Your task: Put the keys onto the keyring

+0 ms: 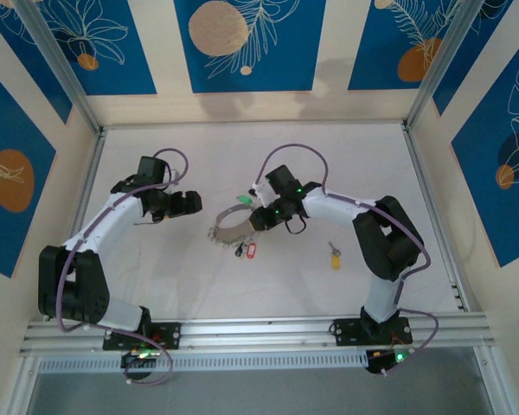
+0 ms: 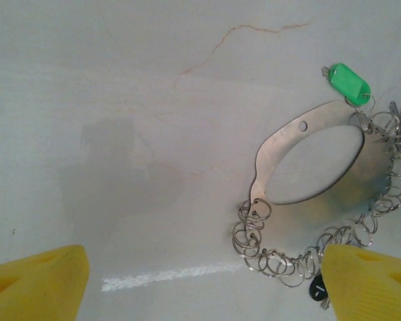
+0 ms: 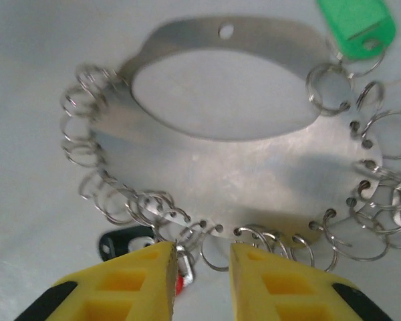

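The keyring [image 1: 228,230] is a flat grey metal oval plate with a large hole, and several small split rings hang from its edge; it lies mid-table. A green key [image 1: 241,201] hangs on its far side, a red key [image 1: 250,252] and a dark one on its near side. A yellow key [image 1: 334,257] lies loose to the right. My right gripper [image 3: 200,267] hovers over the plate's [image 3: 240,174] right end, jaws narrowly apart above the rings, with the red key [image 3: 180,282] by the left finger. My left gripper [image 2: 204,281] is wide open beside the plate [image 2: 281,137].
The white tabletop [image 1: 156,285] is enclosed by patterned walls, with a metal rail [image 1: 259,330] along the near edge. A white chalk-like streak [image 2: 167,276] marks the surface under my left gripper. A black key [image 2: 317,289] lies at the keyring's near edge.
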### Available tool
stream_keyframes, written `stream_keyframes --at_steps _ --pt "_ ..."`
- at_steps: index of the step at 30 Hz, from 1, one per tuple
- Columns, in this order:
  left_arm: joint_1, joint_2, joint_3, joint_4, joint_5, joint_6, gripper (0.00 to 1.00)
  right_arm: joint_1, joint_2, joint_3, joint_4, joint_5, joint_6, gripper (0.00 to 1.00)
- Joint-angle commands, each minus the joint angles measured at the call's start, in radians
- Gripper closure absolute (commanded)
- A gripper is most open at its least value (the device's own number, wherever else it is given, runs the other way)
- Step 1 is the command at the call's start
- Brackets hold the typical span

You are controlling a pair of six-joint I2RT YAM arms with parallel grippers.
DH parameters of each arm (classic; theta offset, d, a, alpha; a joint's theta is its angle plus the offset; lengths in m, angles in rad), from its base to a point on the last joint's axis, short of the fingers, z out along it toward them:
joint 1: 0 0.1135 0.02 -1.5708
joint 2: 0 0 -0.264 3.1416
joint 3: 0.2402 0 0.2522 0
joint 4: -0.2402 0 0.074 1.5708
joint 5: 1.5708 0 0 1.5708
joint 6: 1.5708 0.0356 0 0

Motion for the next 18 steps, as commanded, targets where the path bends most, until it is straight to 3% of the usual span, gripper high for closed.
stream_keyframes --at_steps 1,3,9,11,14,18 --pt "0.009 -0.026 0.014 -0.025 -0.022 0.025 0.1 0.04 0.007 -0.028 -0.017 0.131 -0.19 0.71" --pt "0.008 -0.033 0.008 -0.02 -0.025 0.023 0.1 0.062 -0.003 -0.047 0.011 0.201 -0.257 0.7" --pt "0.008 -0.037 0.01 -0.02 -0.033 0.019 0.1 0.104 -0.031 -0.135 0.16 0.17 -0.623 0.68" --pt "0.008 -0.048 0.0 -0.013 -0.045 0.015 0.1 0.112 -0.058 -0.213 0.279 0.221 -0.731 0.65" --pt "0.008 -0.054 -0.004 -0.016 -0.046 0.018 0.1 0.101 -0.097 -0.339 0.444 0.197 -0.882 0.61" --pt "0.008 -0.056 -0.009 -0.006 -0.047 0.017 0.1 0.088 -0.087 -0.378 0.531 0.209 -0.966 0.6"
